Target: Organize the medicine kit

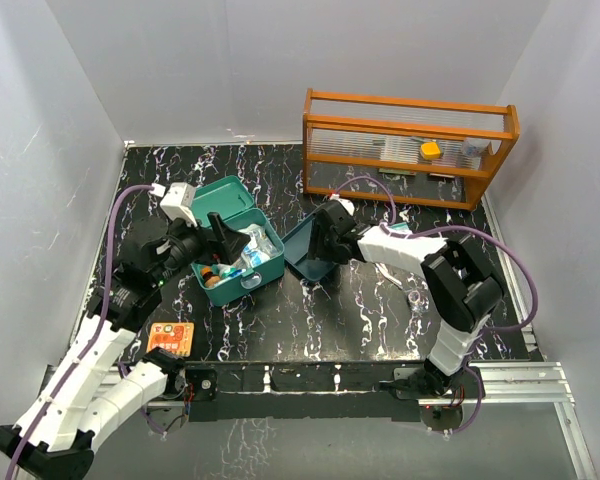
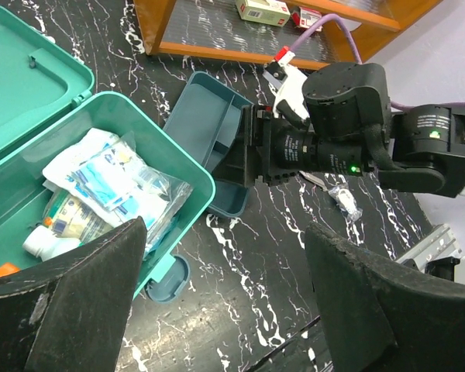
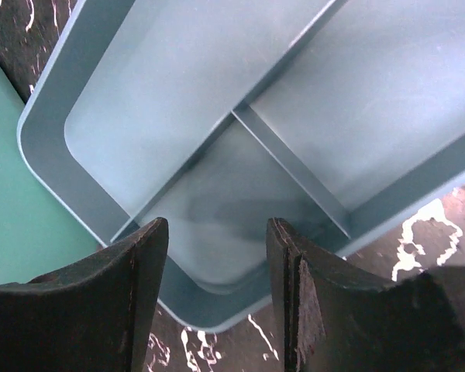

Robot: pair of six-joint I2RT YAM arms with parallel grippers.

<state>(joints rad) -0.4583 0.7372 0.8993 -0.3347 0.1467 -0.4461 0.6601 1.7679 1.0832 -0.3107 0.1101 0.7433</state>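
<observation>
Teal medicine kit (image 1: 230, 290) open on bench (image 1: 340, 320), left of centre, lid (image 1: 220, 197) back; packets (image 2: 108, 178), small bottle (image 2: 46, 242) inside. Left fingers (image 2: 93, 294) spread wide above kit's front edge, holding nothing. Insert tray (image 1: 302, 250) outside box, tilted, just beside its right wall. Right fingers (image 3: 85, 302) part-way apart at tray's corner rim; grip cannot tell.

Teal-green medicine kit (image 1: 225, 203), darker blue-teal insert tray (image 1: 305, 250), orange rack (image 1: 410, 103), black white-veined table (image 1: 310, 320).
</observation>
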